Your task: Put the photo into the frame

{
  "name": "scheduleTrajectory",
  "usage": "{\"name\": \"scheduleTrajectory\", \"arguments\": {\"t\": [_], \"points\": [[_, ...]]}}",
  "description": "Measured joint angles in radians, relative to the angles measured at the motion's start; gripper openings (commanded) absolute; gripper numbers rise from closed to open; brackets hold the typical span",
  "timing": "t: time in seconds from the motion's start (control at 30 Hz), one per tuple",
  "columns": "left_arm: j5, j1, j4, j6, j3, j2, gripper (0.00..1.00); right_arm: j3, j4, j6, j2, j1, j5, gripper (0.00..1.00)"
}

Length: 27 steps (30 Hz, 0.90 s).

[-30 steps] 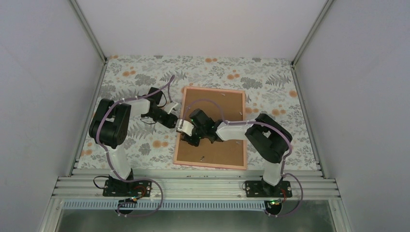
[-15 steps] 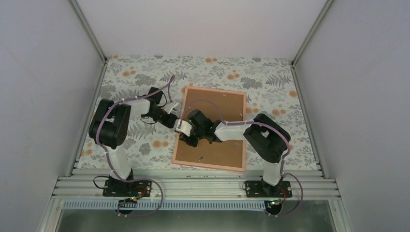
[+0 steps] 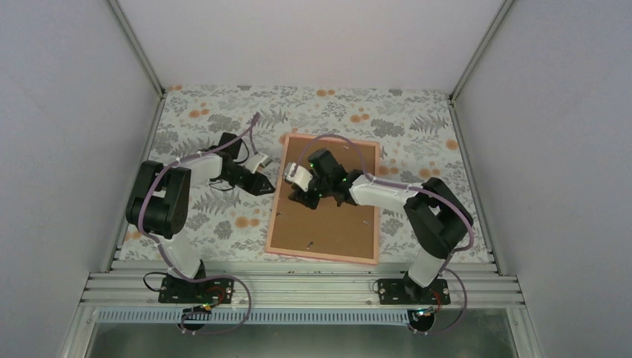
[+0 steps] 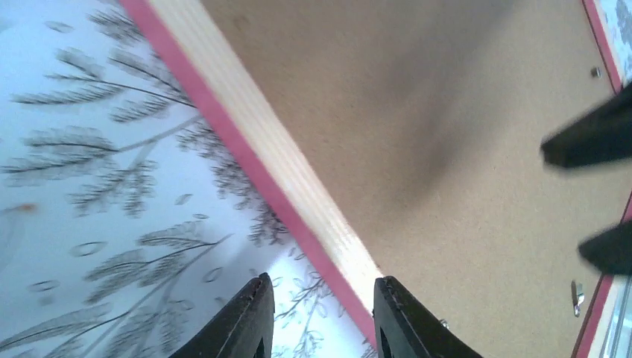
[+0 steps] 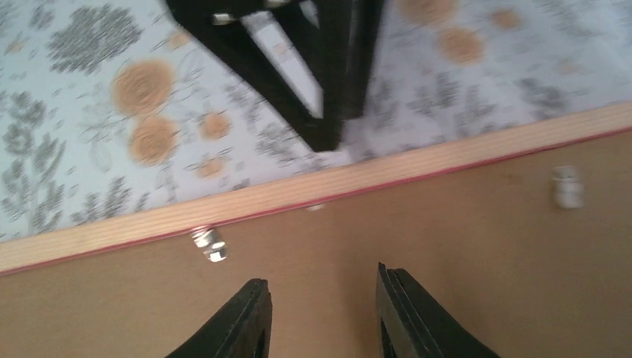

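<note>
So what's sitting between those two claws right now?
The left edge of the frame, pale wood with a pink lip. The right wrist view shows it running across between the left gripper and the right gripper.

The left pincer (image 4: 322,283) gapes over the pink edge of the frame (image 4: 264,149), brown backing board (image 4: 447,97) beyond

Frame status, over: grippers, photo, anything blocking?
Left gripper open, empty, just left of the frame. Right gripper open, empty, over the backing board. Board covers the face-down frame's back; photo not in view.
</note>
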Motion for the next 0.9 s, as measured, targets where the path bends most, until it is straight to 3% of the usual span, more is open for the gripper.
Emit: {"name": "scheduleTrajectory", "arguments": {"t": [0.13, 0.37, 0.67, 0.9], "points": [[0.001, 0.034, 0.003, 0.0, 0.01, -0.033, 0.38, 0.084, -0.041, -0.02, 0.017, -0.093, -0.013, 0.33], [0.006, 0.033, 0.021, -0.01, 0.096, -0.014, 0.4, 0.319, -0.076, -0.016, 0.221, -0.225, 0.018, 0.29], [0.026, 0.031, 0.079, -0.072, 0.161, 0.104, 0.39, 0.469, -0.111, -0.012, 0.398, -0.235, 0.06, 0.29], [0.025, 0.019, 0.094, -0.095, 0.161, 0.153, 0.38, 0.496, -0.114, -0.021, 0.439, -0.235, 0.04, 0.29]]}}
